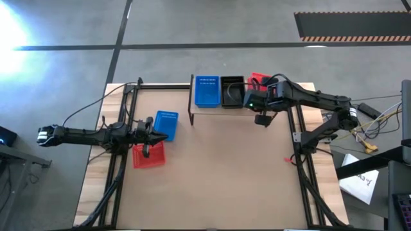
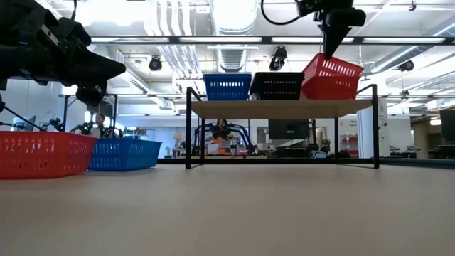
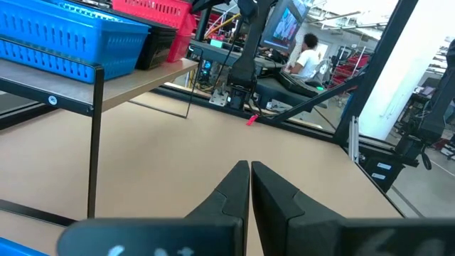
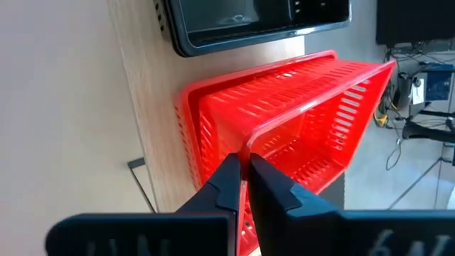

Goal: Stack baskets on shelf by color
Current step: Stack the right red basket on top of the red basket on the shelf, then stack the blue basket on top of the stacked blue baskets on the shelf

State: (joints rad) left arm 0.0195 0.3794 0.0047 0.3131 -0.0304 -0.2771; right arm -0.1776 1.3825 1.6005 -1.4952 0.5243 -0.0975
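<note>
Your right gripper (image 4: 244,165) is over the right end of the shelf (image 2: 281,108), its fingers pinched on the rim of a red basket (image 2: 331,77). That basket sits tilted, with its lower edge in a second red basket on the plank and the gripped side lifted.

A black basket (image 1: 232,91) sits on the middle of the shelf, and a blue basket (image 1: 207,90) sits on its left end, just beside the black one.

Your left gripper (image 3: 249,186) hovers near the table's left edge with its fingers pressed together and holding nothing. Below it, another red basket (image 1: 148,155) rests on the table (image 1: 225,179), and a second blue basket (image 1: 166,125) lies just behind that one, toward the shelf.
</note>
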